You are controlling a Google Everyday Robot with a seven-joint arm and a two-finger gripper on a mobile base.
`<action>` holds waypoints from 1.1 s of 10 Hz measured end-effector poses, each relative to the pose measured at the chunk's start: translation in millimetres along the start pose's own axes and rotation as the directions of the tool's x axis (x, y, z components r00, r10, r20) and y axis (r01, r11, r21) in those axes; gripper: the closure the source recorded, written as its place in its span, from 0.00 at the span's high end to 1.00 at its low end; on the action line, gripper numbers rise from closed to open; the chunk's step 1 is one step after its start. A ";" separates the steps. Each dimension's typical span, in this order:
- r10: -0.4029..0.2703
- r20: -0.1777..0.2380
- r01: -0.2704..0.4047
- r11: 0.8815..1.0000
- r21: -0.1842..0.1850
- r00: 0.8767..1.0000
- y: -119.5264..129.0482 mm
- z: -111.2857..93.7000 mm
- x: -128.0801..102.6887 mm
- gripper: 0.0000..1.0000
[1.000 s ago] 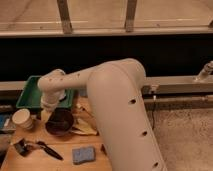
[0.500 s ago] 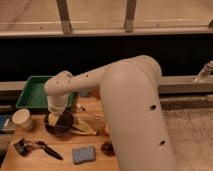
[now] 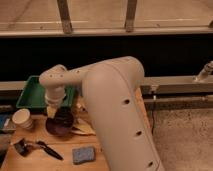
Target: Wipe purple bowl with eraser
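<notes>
**Tool low over the purple bowl, eraser at its rim**

The white arm's (image 3: 115,100) tool (image 3: 55,106) hangs over the back-left rim of the round, glossy, dark purple bowl (image 3: 62,124) on the wooden bench (image 3: 30,161). A small pale yellow-cream eraser block (image 3: 51,111) shows just beneath the tool, at that rim. The tool is nearly shut, but whether it is clamped on the block cannot be told. Over the last second the bowl has kept its place between the pale beige cup (image 3: 22,119) and the flat yellow pointed pieces (image 3: 84,128). The arm's wrist has shifted slightly above the bowl, which suggests that wiping is under way rather than finished. No brand, label or writing can be read anywhere.
</notes>
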 end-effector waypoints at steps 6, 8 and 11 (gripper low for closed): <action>-0.045 0.047 0.047 0.998 -0.031 0.998 55.7 1.8 -0.1 0.00; -0.076 0.065 0.080 0.995 -0.055 0.995 83.3 6.8 -6.2 0.00; -0.053 0.062 0.057 0.997 -0.050 0.997 96.8 7.1 1.7 0.00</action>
